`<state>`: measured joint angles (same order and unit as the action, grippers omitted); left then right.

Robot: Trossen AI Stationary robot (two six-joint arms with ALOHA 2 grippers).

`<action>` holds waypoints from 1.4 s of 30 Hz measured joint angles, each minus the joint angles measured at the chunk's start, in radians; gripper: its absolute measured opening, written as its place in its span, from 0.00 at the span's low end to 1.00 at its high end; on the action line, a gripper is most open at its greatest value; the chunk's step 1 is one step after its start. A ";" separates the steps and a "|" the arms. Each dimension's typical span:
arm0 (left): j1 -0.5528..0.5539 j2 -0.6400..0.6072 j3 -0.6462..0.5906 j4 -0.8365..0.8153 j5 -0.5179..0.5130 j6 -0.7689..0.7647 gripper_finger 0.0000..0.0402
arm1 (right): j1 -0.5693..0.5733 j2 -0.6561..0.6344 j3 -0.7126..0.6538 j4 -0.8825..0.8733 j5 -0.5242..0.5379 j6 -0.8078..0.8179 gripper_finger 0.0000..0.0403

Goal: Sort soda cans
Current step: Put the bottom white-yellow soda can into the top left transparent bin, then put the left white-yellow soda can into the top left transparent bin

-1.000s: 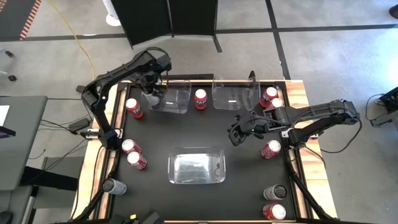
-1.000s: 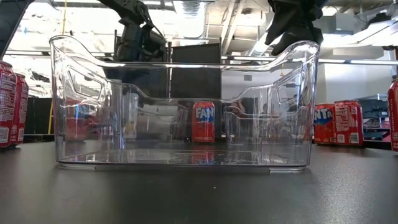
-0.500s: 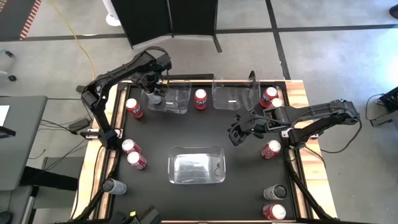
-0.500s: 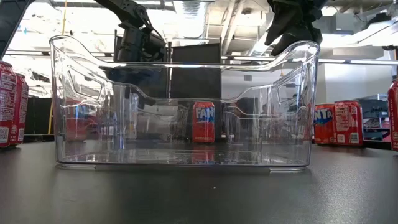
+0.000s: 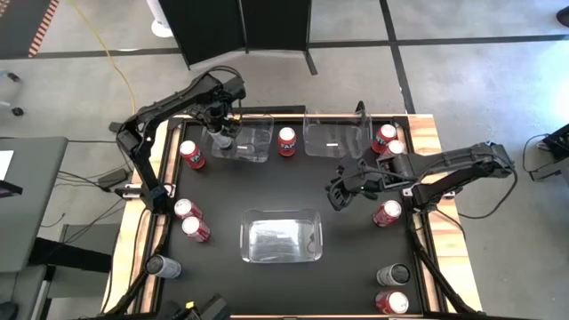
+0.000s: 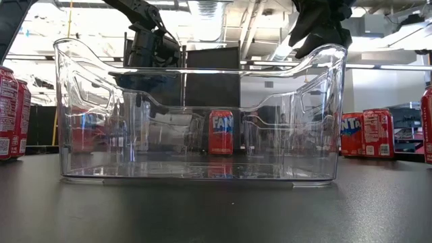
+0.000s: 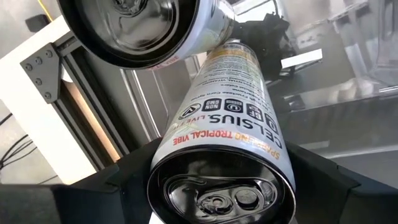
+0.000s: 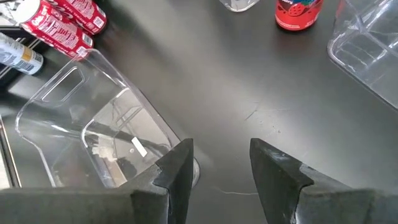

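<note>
While the left gripper [image 5: 224,135] hangs over the far-left clear bin [image 5: 253,142], its fingers are clamped around a silver-grey can [image 7: 222,134] with Celsius lettering; the left wrist view shows that can's top close up, with a second silver can [image 7: 146,31] lying just beyond it, ends nearly touching. Right gripper [image 5: 339,191] hovers above bare black tabletop [image 5: 284,191] between the far-right bin [image 5: 336,138] and the near centre bin [image 5: 281,238], fingers [image 8: 176,167] partly apart with nothing between them. One red can [image 5: 286,140] stands between the two far bins. Another red can [image 5: 192,155] stands at the left edge near the far-left bin, and two more red cans [image 5: 190,219] sit together lower on the left, with a silver can [image 5: 164,266] at the near-left corner. On the right: two red cans [image 5: 388,139] touching by the far-right bin, one red can [image 5: 387,212] mid-right, a silver can [image 5: 393,275] and a red can [image 5: 392,302] near the right corner. Low view shows the centre bin empty.
</note>
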<state>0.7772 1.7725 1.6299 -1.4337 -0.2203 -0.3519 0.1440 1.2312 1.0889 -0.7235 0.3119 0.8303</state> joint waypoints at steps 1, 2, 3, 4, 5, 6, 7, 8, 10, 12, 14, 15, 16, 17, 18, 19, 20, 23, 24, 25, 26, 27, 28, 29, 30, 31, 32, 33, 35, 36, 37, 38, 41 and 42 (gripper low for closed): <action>0.000 0.000 0.000 -0.005 0.000 0.000 0.70 | 0.000 0.000 0.000 0.001 0.000 0.000 0.44; 0.002 0.000 0.000 -0.014 0.000 0.000 0.70 | 0.000 0.000 0.000 0.002 0.000 0.001 0.44; 0.004 0.000 0.000 -0.023 0.002 0.000 0.70 | 0.000 0.000 0.000 0.002 0.000 0.001 0.44; 0.007 0.000 0.000 -0.034 0.003 0.000 0.70 | 0.001 0.000 0.000 0.002 0.000 0.002 0.44; 0.010 0.002 0.001 -0.041 0.004 0.000 0.70 | 0.001 0.000 0.000 0.002 0.000 0.002 0.44; 0.013 0.006 0.001 -0.048 0.004 -0.001 0.70 | 0.001 0.000 0.000 0.002 0.000 0.002 0.44; 0.019 0.008 0.001 -0.051 0.004 -0.002 0.70 | 0.001 0.000 0.000 0.002 0.000 0.002 0.44; 0.025 0.009 0.001 -0.050 0.005 -0.002 0.70 | 0.001 0.000 0.000 0.002 0.000 -0.001 0.44; 0.031 0.011 0.001 -0.031 0.006 -0.002 0.70 | 0.001 0.000 0.000 0.002 0.000 -0.008 0.44; 0.040 0.013 0.001 -0.005 0.006 -0.004 0.70 | 0.001 0.000 0.000 0.002 0.000 -0.016 0.44; 0.043 0.014 0.001 0.007 0.012 -0.005 0.70 | 0.001 0.000 0.000 0.002 0.000 -0.016 0.44; 0.045 0.014 0.001 0.008 0.020 -0.003 0.71 | 0.001 0.000 0.000 0.002 0.000 -0.016 0.44; 0.048 0.014 0.001 0.008 0.031 0.000 0.71 | 0.001 0.000 0.000 0.002 0.000 -0.016 0.44; 0.049 0.014 0.001 0.006 0.035 0.003 0.72 | 0.001 0.000 0.000 0.002 0.000 -0.017 0.44; 0.049 0.014 0.001 0.000 0.035 0.008 0.73 | 0.001 0.000 0.000 0.002 0.000 -0.017 0.44; 0.051 0.014 0.001 -0.005 0.034 0.022 0.74 | 0.001 0.000 0.000 0.002 0.000 -0.019 0.45; 0.053 0.014 0.001 -0.010 0.034 0.031 0.75 | 0.001 0.000 0.000 0.002 0.000 -0.020 0.46; 0.055 0.014 0.002 -0.011 0.032 0.038 0.78 | 0.001 0.000 0.000 0.002 0.000 -0.024 0.48; 0.055 0.014 0.002 -0.011 0.031 0.039 0.79 | 0.002 0.000 0.000 0.003 0.001 -0.025 0.49; 0.056 0.014 0.002 -0.010 0.026 0.041 0.79 | 0.005 0.000 0.000 0.003 0.002 -0.026 0.50; 0.056 0.014 0.002 -0.009 0.023 0.042 0.80 | 0.007 0.000 0.000 0.003 0.003 -0.028 0.51; 0.056 0.014 0.002 -0.008 0.020 0.042 0.81 | 0.007 0.000 0.000 0.004 0.004 -0.028 0.51; 0.057 0.014 0.002 -0.006 0.019 0.042 0.81 | 0.006 0.000 0.000 0.004 0.004 -0.028 0.52; 0.057 0.014 0.002 -0.007 0.018 0.042 0.82 | 0.006 0.000 0.000 0.004 0.004 -0.028 0.52; 0.057 0.014 0.002 -0.008 0.018 0.042 0.82 | 0.006 0.000 0.000 0.004 0.004 -0.028 0.52; 0.057 0.014 0.002 -0.012 0.019 0.042 0.83 | 0.006 0.000 0.000 0.004 0.004 -0.028 0.52; 0.057 0.013 0.002 -0.019 0.019 0.042 0.83 | 0.006 0.000 0.000 0.004 0.004 -0.028 0.52; 0.057 0.013 0.006 -0.037 0.019 0.040 0.83 | 0.006 0.000 0.000 0.004 0.004 -0.027 0.52; 0.057 0.012 0.026 -0.087 0.019 0.037 0.83 | 0.007 0.000 0.000 0.005 0.004 -0.027 0.52; 0.057 0.008 0.039 -0.112 0.020 0.034 0.83 | 0.006 0.000 0.000 0.005 0.004 -0.027 0.52; 0.057 0.003 0.051 -0.128 0.019 0.029 0.83 | 0.006 0.000 0.000 0.006 0.004 -0.027 0.52; 0.057 -0.007 0.063 -0.136 0.019 0.029 0.83 | 0.006 0.000 0.000 0.006 0.004 -0.028 0.52; 0.056 -0.045 0.095 -0.127 0.011 0.034 0.83 | 0.006 0.000 0.000 0.007 0.004 -0.039 0.52; 0.056 -0.060 0.105 -0.121 0.007 0.034 0.83 | 0.006 0.000 0.000 0.009 0.004 -0.045 0.52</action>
<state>0.8333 1.7128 1.7352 -1.5546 -0.2131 -0.3183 0.1505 1.2308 1.0889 -0.7143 0.3157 0.7850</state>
